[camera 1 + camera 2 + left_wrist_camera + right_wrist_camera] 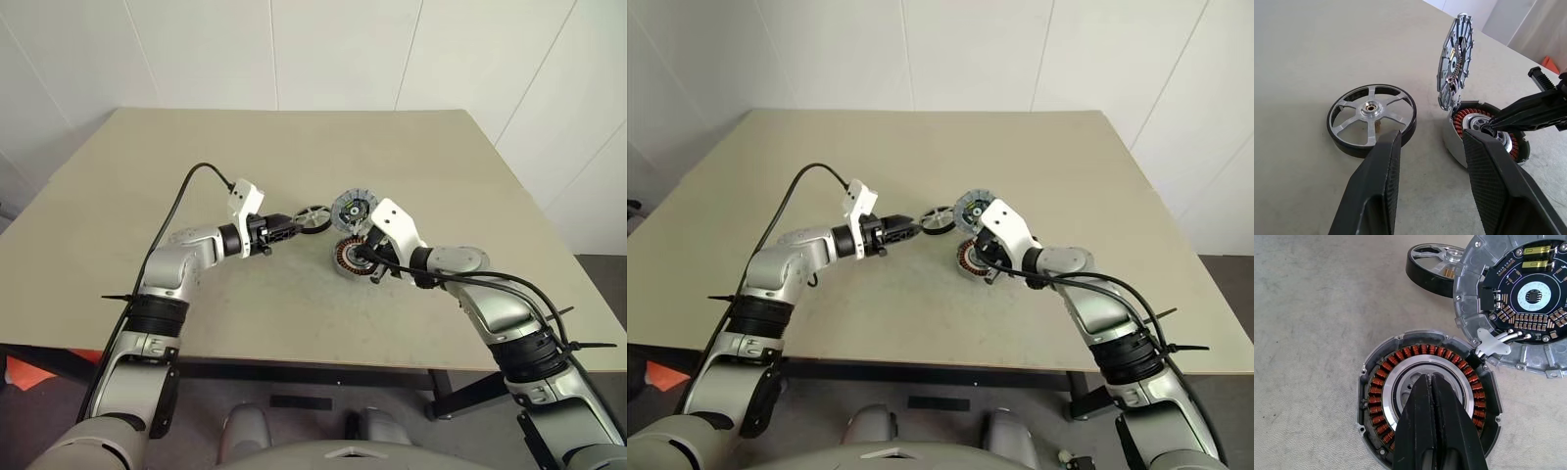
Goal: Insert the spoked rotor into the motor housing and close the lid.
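Pinning motor housing [1427, 399] by its centre with clenched right gripper [1431, 382], lid [1520, 303] standing open; parting left gripper [1430, 142] fingers near spoked rotor [1371, 120], lying left, ungrasped.

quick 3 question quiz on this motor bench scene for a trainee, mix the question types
1. True or false: the rotor already sits inside the housing.
2. How does the lid stand? A) flat on the table B) raised on edge at the housing's rim C) held in the left claw
3. Fill in: the right claw is ____, its tips over the housing's centre.

Key
1. False; it lies on the table beside the housing.
2. B
3. shut
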Available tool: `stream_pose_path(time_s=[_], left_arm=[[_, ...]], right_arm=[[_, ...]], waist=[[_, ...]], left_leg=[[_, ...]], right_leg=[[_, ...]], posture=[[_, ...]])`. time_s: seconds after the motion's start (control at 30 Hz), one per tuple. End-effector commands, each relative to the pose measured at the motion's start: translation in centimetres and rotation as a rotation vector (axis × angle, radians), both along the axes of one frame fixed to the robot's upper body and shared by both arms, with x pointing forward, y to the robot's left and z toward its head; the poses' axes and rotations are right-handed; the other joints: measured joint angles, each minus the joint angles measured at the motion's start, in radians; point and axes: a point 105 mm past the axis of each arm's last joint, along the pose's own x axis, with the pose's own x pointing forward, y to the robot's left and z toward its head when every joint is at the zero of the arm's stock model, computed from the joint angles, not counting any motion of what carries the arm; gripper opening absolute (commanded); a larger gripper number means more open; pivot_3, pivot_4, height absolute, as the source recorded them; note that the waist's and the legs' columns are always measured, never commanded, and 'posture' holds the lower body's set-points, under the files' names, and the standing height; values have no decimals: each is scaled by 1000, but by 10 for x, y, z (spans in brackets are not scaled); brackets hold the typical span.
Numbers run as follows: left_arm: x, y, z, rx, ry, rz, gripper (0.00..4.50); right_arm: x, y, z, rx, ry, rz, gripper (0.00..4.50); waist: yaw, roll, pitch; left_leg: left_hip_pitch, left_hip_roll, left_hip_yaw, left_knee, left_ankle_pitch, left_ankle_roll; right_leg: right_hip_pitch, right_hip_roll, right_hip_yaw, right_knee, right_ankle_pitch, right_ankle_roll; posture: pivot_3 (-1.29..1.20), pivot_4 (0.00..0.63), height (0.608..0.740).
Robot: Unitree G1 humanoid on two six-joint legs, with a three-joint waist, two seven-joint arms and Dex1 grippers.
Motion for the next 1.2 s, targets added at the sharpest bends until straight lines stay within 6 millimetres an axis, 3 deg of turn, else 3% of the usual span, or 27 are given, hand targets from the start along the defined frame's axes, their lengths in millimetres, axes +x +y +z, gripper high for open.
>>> stream_pose_path(time_s=[0.03, 0.4, 0.77, 0.87, 1.0, 1.2], left_arm=[[0, 0, 13, -17, -45, -2, 2116], [2, 0, 10, -10, -41, 7, 2116], [2, 2, 7, -5, -37, 18, 2116], [2, 2, 7, -5, -36, 19, 2116], [2, 2, 6, -4, -36, 22, 2116], [4, 6, 6, 0, -36, 33, 2116]], right_arm=[[6, -2, 20, -6, -71, -5, 23], [4, -6, -2, -11, -5, -28, 23], [13, -5, 31, -9, -108, -13, 23], [13, -4, 33, -10, -111, -10, 23], [12, -3, 21, -8, -73, -15, 23], [6, -1, -13, -5, 31, -39, 23]], waist=[[0, 0, 0], [0, 0, 0], [0, 0, 0], [0, 0, 0], [0, 0, 0], [0, 0, 0]], left_leg=[[0, 0, 0, 0, 0, 0], [0, 0, 0, 0, 0, 0], [0, 0, 0, 0, 0, 0], [0, 0, 0, 0, 0, 0], [0, 0, 0, 0, 0, 0], [0, 0, 0, 0, 0, 0]], right_leg=[[0, 0, 0, 0, 0, 0], [0, 0, 0, 0, 0, 0], [0, 0, 0, 0, 0, 0], [0, 0, 0, 0, 0, 0], [0, 0, 0, 0, 0, 0], [0, 0, 0, 0, 0, 0]], posture=[[0, 0, 740], [0, 0, 740], [0, 0, 740], [0, 0, 740], [0, 0, 740], [0, 0, 740]])
